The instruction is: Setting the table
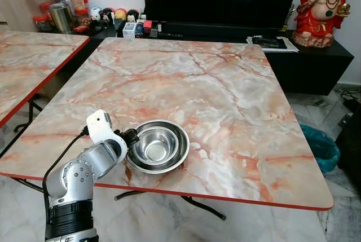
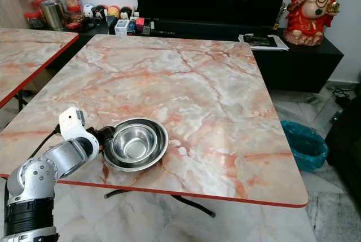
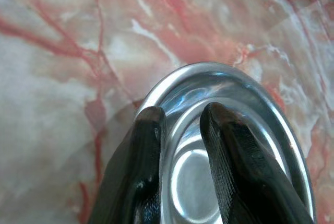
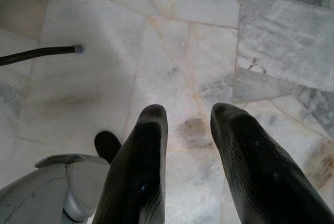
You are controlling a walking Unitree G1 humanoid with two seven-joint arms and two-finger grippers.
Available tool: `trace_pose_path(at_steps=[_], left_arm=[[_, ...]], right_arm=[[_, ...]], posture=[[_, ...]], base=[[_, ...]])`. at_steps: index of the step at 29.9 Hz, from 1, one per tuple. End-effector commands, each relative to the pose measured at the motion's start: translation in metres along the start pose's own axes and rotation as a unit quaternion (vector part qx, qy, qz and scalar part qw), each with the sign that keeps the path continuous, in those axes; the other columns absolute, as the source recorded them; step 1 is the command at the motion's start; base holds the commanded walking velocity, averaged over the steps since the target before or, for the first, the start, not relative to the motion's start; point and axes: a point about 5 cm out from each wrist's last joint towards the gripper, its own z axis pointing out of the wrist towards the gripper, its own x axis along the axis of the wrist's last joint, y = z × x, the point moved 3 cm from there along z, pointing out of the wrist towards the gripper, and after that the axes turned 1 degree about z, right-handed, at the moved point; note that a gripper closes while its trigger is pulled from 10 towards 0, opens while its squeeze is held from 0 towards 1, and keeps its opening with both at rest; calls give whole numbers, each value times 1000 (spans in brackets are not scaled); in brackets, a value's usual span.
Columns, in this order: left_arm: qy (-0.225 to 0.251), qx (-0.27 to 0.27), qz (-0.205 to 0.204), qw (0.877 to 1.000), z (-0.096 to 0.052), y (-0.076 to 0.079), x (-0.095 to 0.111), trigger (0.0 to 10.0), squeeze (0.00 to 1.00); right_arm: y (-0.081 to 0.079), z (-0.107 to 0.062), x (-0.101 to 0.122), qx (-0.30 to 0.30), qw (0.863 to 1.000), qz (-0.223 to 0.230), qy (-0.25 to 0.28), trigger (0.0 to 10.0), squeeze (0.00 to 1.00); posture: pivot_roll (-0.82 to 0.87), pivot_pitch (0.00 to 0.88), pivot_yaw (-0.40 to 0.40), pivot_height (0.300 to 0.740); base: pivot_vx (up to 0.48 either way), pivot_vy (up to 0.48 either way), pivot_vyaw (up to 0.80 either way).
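The left gripper (image 3: 180, 125) straddles the near-left rim of the stacked steel bowls (image 1: 158, 145), one finger outside and one inside, not pinching it. The bowls sit near the marble table's (image 1: 225, 95) front edge. The right gripper (image 4: 185, 117) hangs part-open and empty over the floor.

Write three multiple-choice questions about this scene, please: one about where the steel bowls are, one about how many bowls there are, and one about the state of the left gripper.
1. Where on the marble-pattern table do the steel bowls stand?
A. Near the edge closest to the robot
B. At the far edge by the television
C. On the floor

2. How many bowls are nested together?
A. One
B. Two
C. Four

3. What is the left gripper doing?
A. Hanging over the floor
B. Holding a cup
C. Hovering open at the bowls' rim

Answers: 1 A, the bowls sit close to the near red edge. 2 B, two rims show, one inside the other. 3 C, the left wrist view shows one finger outside the rim, the other inside.
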Motion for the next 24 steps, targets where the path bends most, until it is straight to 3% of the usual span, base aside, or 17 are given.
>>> trace_pose_path(at_steps=[1, 9, 10, 12, 15, 17, 18, 19, 23, 24], left_arm=[[34, -30, 14, 999, -2, 14, 15, 10000, 0], [129, -103, 27, 986, -10, 40, 46, 10000, 0], [174, -94, 67, 978, -14, 38, 58, 10000, 0], [208, -66, 113, 969, -16, 33, 67, 10000, 0], [244, -19, 158, 957, -16, 14, 75, 10000, 0], [271, 29, 201, 941, -17, -4, 82, 10000, 0], [286, 74, 220, 930, -20, -24, 85, 10000, 0], [290, 93, 227, 925, -21, -33, 87, 10000, 0], [302, 108, 242, 916, -22, -42, 87, 10000, 0], [302, 155, 262, 903, -26, -62, 86, 10000, 0]], right_arm=[[4, -1, -1, -5, 1000, -1, -3, 10000, 0], [4, -1, -1, -5, 1000, 0, -2, 10000, 0], [4, -1, -1, -5, 1000, 1, -1, 10000, 0], [4, -1, -1, -5, 1000, 2, -1, 10000, 0], [3, -1, -1, -5, 1000, 7, 3, 10000, 0], [3, -1, 0, -5, 1000, 9, 4, 10000, 0], [3, -1, 0, -5, 1000, 12, 6, 10000, 0], [2, -1, 0, -5, 1000, 12, 7, 10000, 0], [2, -1, -1, -5, 1000, 12, 6, 10000, 0], [2, -1, -1, -4, 1000, 12, 7, 10000, 0]], posture=[[17, 56, -48, 740], [15, 53, -47, 740], [16, 55, -46, 740], [17, 53, -48, 740], [15, 54, -45, 740], [15, 55, -46, 740], [17, 55, -45, 740], [17, 57, -42, 740], [17, 55, -42, 740], [18, 57, -41, 740]], base=[[0, 0, 0], [0, 0, 0], [0, 0, 0], [0, 0, 0], [0, 0, 0], [0, 0, 0], [0, 0, 0], [0, 0, 0], [0, 0, 0], [0, 0, 0]])
